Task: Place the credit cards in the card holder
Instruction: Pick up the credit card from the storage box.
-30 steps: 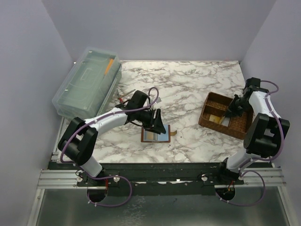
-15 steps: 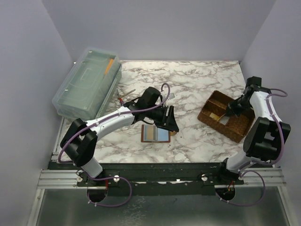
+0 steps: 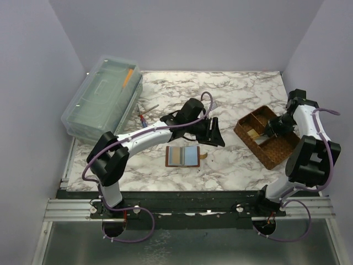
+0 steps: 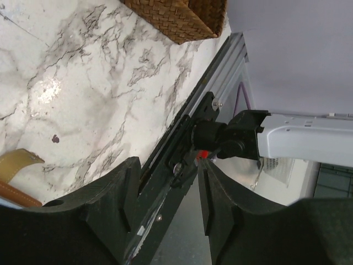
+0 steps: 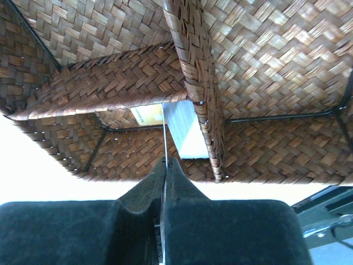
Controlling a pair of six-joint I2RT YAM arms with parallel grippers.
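The card holder (image 3: 183,157) lies open on the marble, grey-blue inside facing up, its tan snap tab (image 4: 16,160) at the left edge of the left wrist view. My left gripper (image 3: 216,135) (image 4: 168,165) hangs open and empty just right of and beyond it. My right gripper (image 3: 270,131) (image 5: 165,163) is over the woven basket, shut on a thin credit card (image 5: 164,132) seen edge-on. A second grey card (image 5: 185,132) leans against the basket's divider, with a yellow card (image 5: 146,115) beside it.
The brown woven divided basket (image 3: 274,149) (image 4: 176,19) sits at the right, turned at an angle. A clear plastic box (image 3: 102,96) stands at the back left, with a red-tipped tool (image 3: 145,115) next to it. The metal rail (image 3: 187,201) runs along the near edge.
My left arm has swung right, off the card holder, which now lies uncovered. The basket has turned and shifted slightly under my right gripper, which stays shut.
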